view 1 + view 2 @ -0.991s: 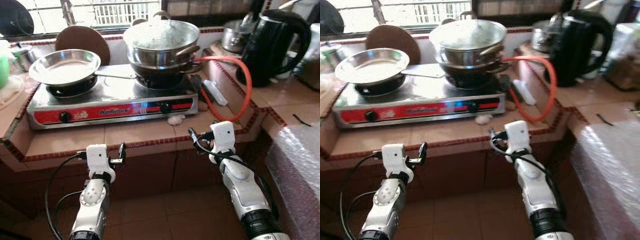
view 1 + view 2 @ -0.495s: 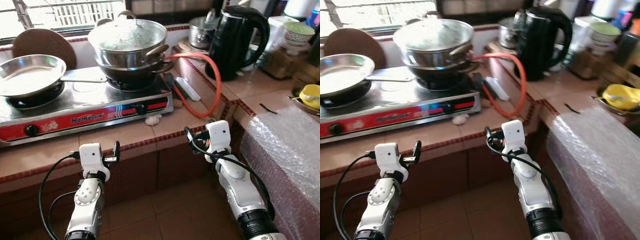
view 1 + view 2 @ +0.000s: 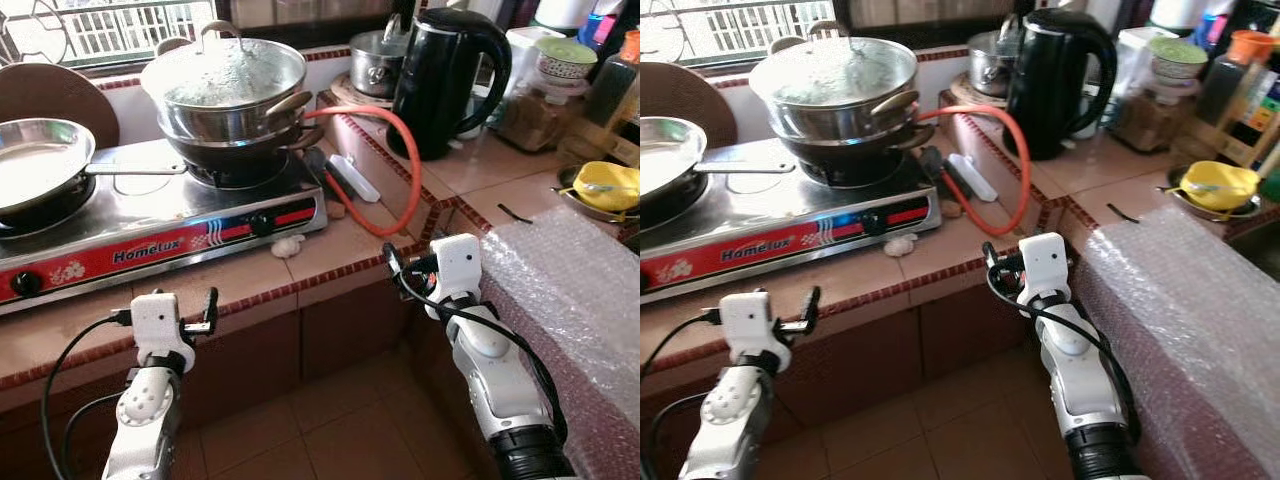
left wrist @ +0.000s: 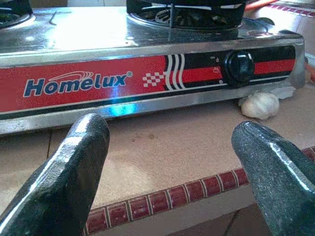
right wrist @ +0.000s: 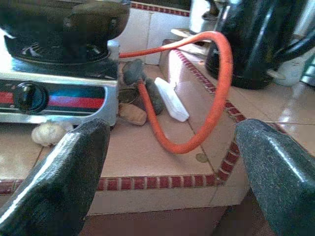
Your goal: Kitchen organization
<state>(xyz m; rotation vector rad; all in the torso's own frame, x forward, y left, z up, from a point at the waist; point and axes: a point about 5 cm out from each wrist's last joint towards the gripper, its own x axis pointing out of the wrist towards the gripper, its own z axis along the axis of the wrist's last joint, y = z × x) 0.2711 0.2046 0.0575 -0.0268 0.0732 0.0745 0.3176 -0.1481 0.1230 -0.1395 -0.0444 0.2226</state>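
Everything on the counter [image 3: 340,245] slides toward the robot's left in the head views compared with a second ago. That is the camera turning to the right, not the things moving. Now more of the right end of the counter shows: a yellow bowl [image 3: 606,184] with a spoon in it near the far right edge, and a green-lidded bowl [image 3: 566,58] in the back right corner. A sheet of bubble wrap [image 3: 580,290] covers the low top on the right.

The stove [image 3: 150,225] sits near the front edge of the counter, with a flat pan [image 3: 35,172] on its left burner and a big lidded pot [image 3: 225,85] on its right burner. An orange hose [image 3: 395,150] loops from the stove toward the black kettle [image 3: 445,70] at the back. A small white garlic bulb [image 3: 288,245] lies just in front of the stove's right corner.

The left gripper [image 3: 205,312] points forward at the front edge of the counter, fingers spread wide, holding nothing. The right gripper [image 3: 400,268] is up by the front edge near the hose, also wide apart and empty.

So nothing is picked up yet. The robot seems to be looking around for what to tidy, and the small bits beside the stove look like the nearest thing to grab.
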